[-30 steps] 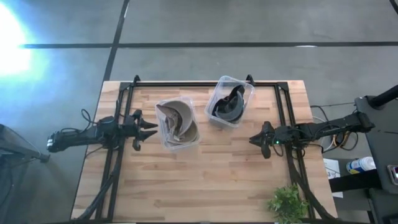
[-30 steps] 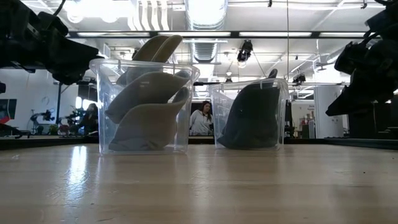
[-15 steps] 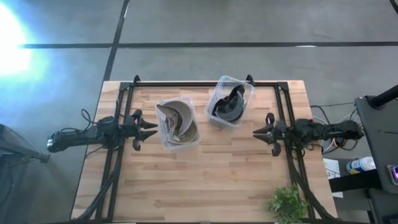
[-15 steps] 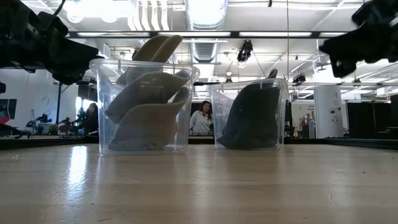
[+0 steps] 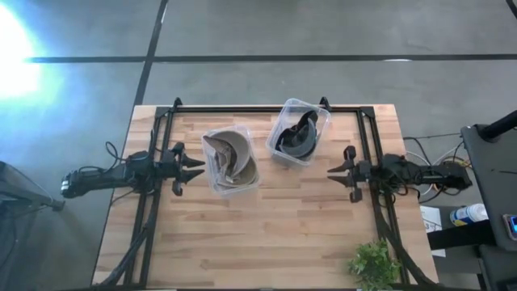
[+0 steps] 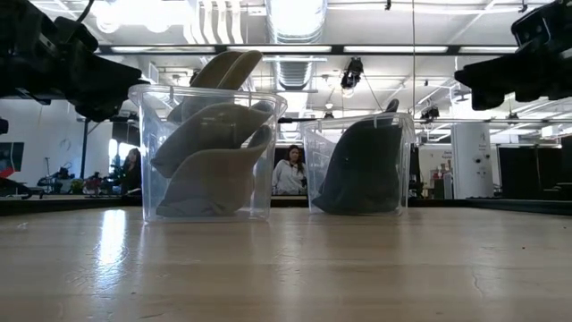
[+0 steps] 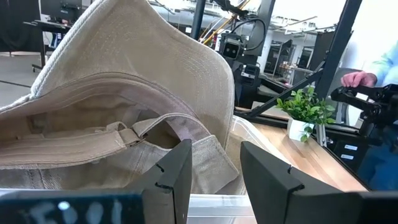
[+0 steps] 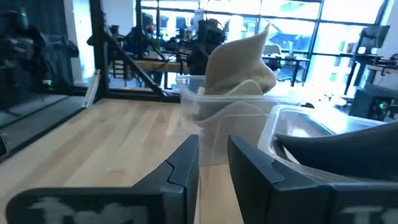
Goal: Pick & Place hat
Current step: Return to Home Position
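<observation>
A beige hat [image 5: 230, 158] stands crumpled in a clear bin [image 5: 216, 187] at mid-table, its brim sticking up over the rim [image 6: 219, 67]. A dark hat [image 5: 297, 136] sits in a second clear bin [image 5: 321, 121] toward the far right. My left gripper [image 5: 199, 167] hovers open just left of the beige hat's bin, level with it; its wrist view shows the hat [image 7: 124, 106] right ahead of the fingers [image 7: 214, 149]. My right gripper [image 5: 329, 171] hangs in the air on the near right of the dark hat's bin, slightly open [image 8: 212, 146], pointing left.
A small potted plant [image 5: 373, 263] stands at the table's near right corner. Black frame rails [image 5: 367, 137] run along the table's sides. Bare wood lies across the near half. People sit in the room beyond [image 6: 288, 170].
My right gripper has risen from a downward tilt to a level pose, high above the table, and has drawn slightly toward the far edge. The left arm, both bins and both hats have stayed as they were.
</observation>
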